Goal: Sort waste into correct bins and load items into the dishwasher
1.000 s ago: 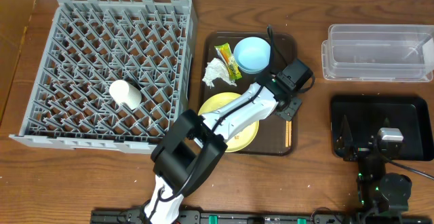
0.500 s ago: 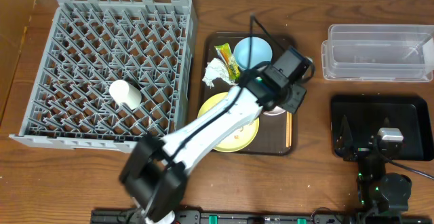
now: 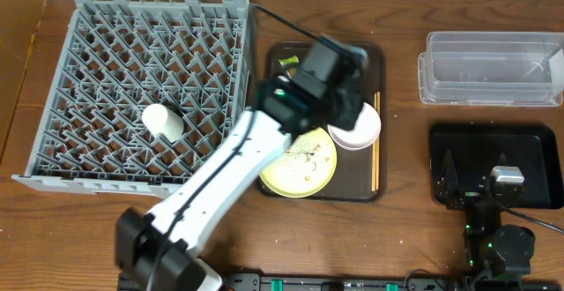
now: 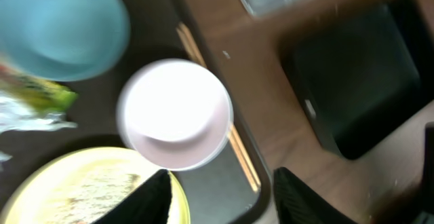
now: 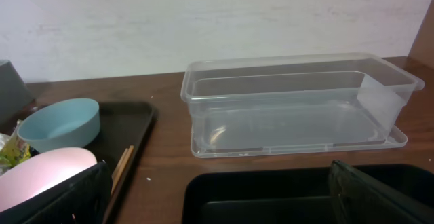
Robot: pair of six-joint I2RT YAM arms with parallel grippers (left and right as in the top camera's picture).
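Observation:
My left gripper (image 4: 224, 197) is open and empty, hovering above the dark brown tray (image 3: 366, 190). The pinkish-white bowl (image 4: 176, 112) (image 3: 355, 125) sits just ahead of its fingers. The yellow plate (image 3: 300, 160) holds rice-like scraps (image 4: 95, 190). The wooden chopsticks (image 3: 377, 145) lie along the tray's right edge. The left wrist view shows the light blue bowl (image 4: 61, 27), the yellow-green wrapper (image 4: 41, 91) and the white tissue (image 4: 27, 115). The left arm (image 3: 322, 66) hides most of these in the overhead view. The cream cup (image 3: 163, 122) lies in the grey dish rack (image 3: 53, 163). My right gripper (image 5: 224, 197) is open over the black tray (image 3: 529, 141).
The clear plastic tub (image 3: 493, 68) stands at the back right, behind the black tray. The dish rack fills the left side, close against the brown tray. The left arm reaches diagonally from the front edge across the yellow plate.
My left arm has swung up and to the left across the brown tray. The pinkish-white bowl now shows uncovered, and the blue bowl and tissue are now covered. The right arm has not moved.

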